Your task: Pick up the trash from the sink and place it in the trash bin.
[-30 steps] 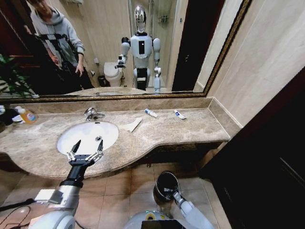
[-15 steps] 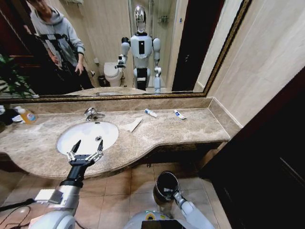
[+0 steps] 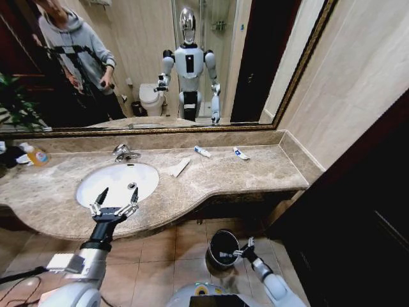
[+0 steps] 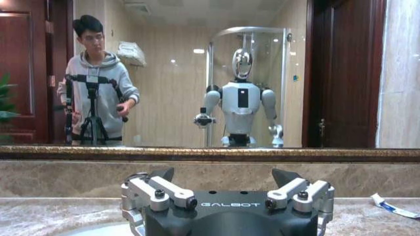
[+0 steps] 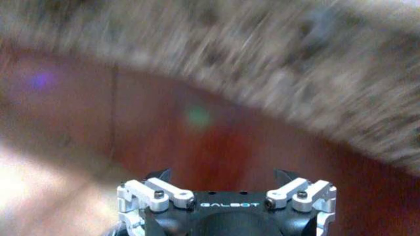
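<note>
**Marble counter, litter beside the basin**

Beige veined marble counter [image 3: 255, 174] under a gilt-framed mirror [image 3: 160, 64]. Set into it, white oval sink [image 3: 118, 182] with chrome faucet [image 3: 121, 152] behind and drain plug [image 3: 131, 186] inside; basin otherwise bare. Folded white paper [image 3: 179, 167] flat on the marble just beside the rim. Farther along, near the backsplash, two small white tubes [image 3: 202, 151] and [image 3: 240, 153], well apart from the sink. Yellow-orange bottle [image 3: 37, 155] at the counter's far left end.

Left gripper [image 3: 114, 206] over the near rim of the sink, fingers spread wide, holding nothing.

On brown floor tiles below the counter edge, round black bin [image 3: 223, 248], glossy rim, dark inside. Right gripper [image 3: 245, 250] low, just beside the bin's rim, fingers apart, empty.
</note>
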You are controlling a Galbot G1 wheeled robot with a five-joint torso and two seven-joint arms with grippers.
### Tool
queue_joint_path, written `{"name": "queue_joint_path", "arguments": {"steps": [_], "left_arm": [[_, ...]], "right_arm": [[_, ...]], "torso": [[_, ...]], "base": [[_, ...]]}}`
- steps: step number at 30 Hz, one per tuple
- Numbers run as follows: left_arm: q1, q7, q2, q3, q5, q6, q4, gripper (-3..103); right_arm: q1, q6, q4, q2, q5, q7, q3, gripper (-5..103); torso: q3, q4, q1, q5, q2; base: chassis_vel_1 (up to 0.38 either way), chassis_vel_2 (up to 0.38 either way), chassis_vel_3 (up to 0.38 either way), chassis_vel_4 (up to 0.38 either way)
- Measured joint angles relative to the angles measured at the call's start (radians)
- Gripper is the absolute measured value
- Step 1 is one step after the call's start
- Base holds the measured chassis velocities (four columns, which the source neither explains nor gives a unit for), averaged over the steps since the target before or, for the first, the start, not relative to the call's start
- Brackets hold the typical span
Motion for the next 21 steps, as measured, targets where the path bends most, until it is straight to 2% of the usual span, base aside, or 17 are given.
{"name": "queue_joint_path", "arguments": {"steps": [2, 4, 7, 11, 13, 16, 17, 19, 20, 21], "left_arm": [[0.000, 0.000, 0.000, 0.000, 0.000, 0.000, 0.000, 100], [0.000, 0.000, 0.000, 0.000, 0.000, 0.000, 0.000, 100], [0.000, 0.000, 0.000, 0.000, 0.000, 0.000, 0.000, 100], [0.000, 0.000, 0.000, 0.000, 0.000, 0.000, 0.000, 100], [0.000, 0.000, 0.000, 0.000, 0.000, 0.000, 0.000, 100], [0.000, 0.000, 0.000, 0.000, 0.000, 0.000, 0.000, 100], [0.000, 0.000, 0.000, 0.000, 0.000, 0.000, 0.000, 100], [0.000, 0.000, 0.000, 0.000, 0.000, 0.000, 0.000, 100], [0.000, 0.000, 0.000, 0.000, 0.000, 0.000, 0.000, 100], [0.000, 0.000, 0.000, 0.000, 0.000, 0.000, 0.000, 100]], "right_arm": [[-0.095, -0.044, 0.183, -0.012, 0.073, 0.027, 0.048, 100], [-0.114, -0.050, 0.219, -0.012, 0.082, 0.030, 0.059, 100], [-0.209, -0.077, 0.407, -0.011, 0.108, 0.045, 0.107, 100], [-0.254, -0.099, 0.512, -0.016, 0.137, 0.048, 0.118, 100], [-0.273, -0.146, 0.611, -0.042, 0.208, 0.049, 0.115, 100], [-0.247, -0.200, 0.653, -0.049, 0.259, 0.050, 0.110, 100], [-0.187, -0.258, 0.680, -0.049, 0.295, 0.061, 0.103, 100], [-0.101, -0.325, 0.717, -0.055, 0.313, 0.065, 0.093, 100], [-0.101, -0.325, 0.717, -0.055, 0.313, 0.065, 0.093, 100], [-0.026, -0.387, 0.750, -0.069, 0.336, 0.065, 0.077, 100]], "torso": [[0.000, 0.0002, 0.000, -0.0004, 0.000], [0.000, 0.0001, 0.000, -0.0004, 0.000], [0.000, 0.0001, 0.000, -0.0002, 0.000], [0.000, 0.0000, 0.000, -0.0003, 0.000], [0.000, 0.0000, 0.000, -0.0006, 0.000], [0.000, -0.0001, 0.000, -0.0004, 0.000], [0.000, -0.0001, 0.000, -0.0001, 0.000], [0.000, 0.0003, 0.000, 0.0000, 0.000], [0.000, 0.0003, 0.000, 0.0000, 0.000], [0.000, 0.0002, 0.000, -0.0004, 0.000]], "base": [[0.000, 0.000, 0.000, 0.000], [0.000, 0.000, 0.000, 0.000], [0.000, 0.000, 0.000, 0.000], [0.000, 0.000, 0.000, 0.000], [0.000, 0.000, 0.000, 0.000], [0.000, 0.000, 0.000, 0.000], [0.000, 0.000, 0.000, 0.000], [0.000, 0.000, 0.000, 0.000], [0.000, 0.000, 0.000, 0.000], [0.000, 0.000, 0.000, 0.000]]}}
